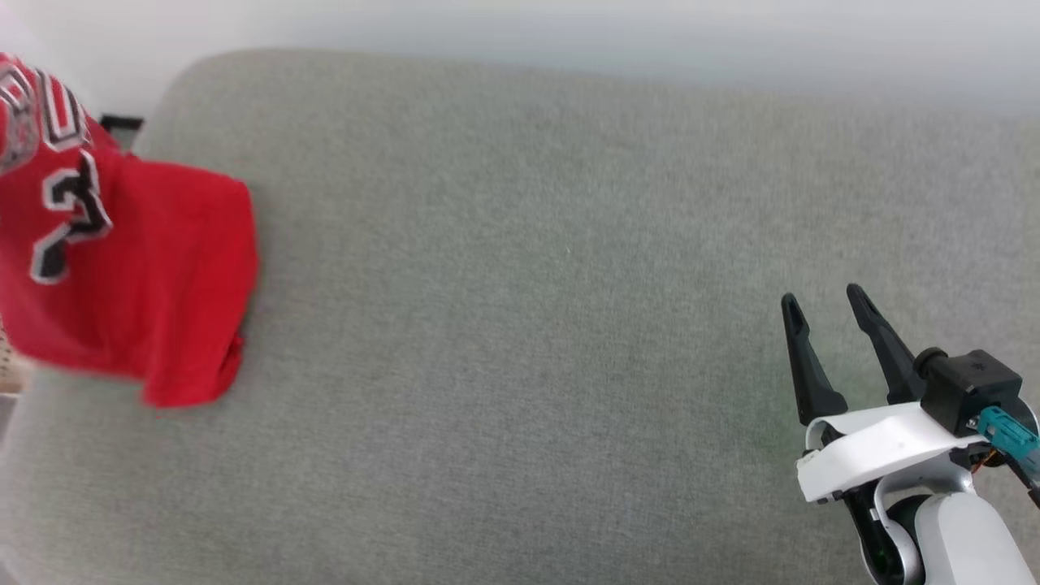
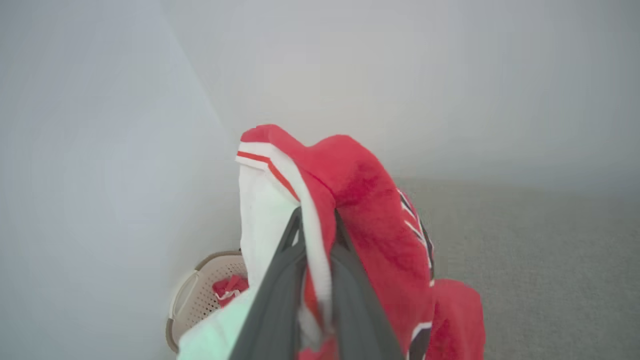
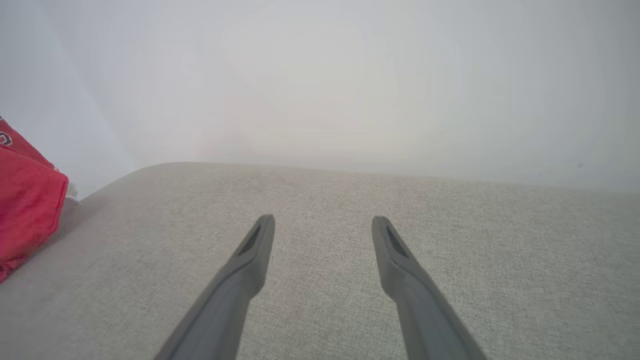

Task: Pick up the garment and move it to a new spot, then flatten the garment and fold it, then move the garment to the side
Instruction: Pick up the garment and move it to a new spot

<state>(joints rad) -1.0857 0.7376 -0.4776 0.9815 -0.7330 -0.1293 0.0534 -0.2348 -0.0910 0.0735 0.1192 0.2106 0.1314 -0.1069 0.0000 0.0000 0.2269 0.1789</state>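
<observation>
Over the left end of the broad grey padded fabric surface (image 1: 569, 325) hangs the red basketball shirt with white sleeves and black lettering (image 1: 146, 268) — my left gripper (image 2: 317, 215) has its fingers pinching the striped trim. I judge this the first step: next, carry it inward toward the right gripper (image 1: 822, 296) — fingers spread, holding nothing.

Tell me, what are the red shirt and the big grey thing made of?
The red shirt looks like soft, matte fabric, probably a sporty knit: it hangs in loose folds. The big grey surface seems covered in matte woven cloth; a fine weave shows in the right wrist view.
</observation>
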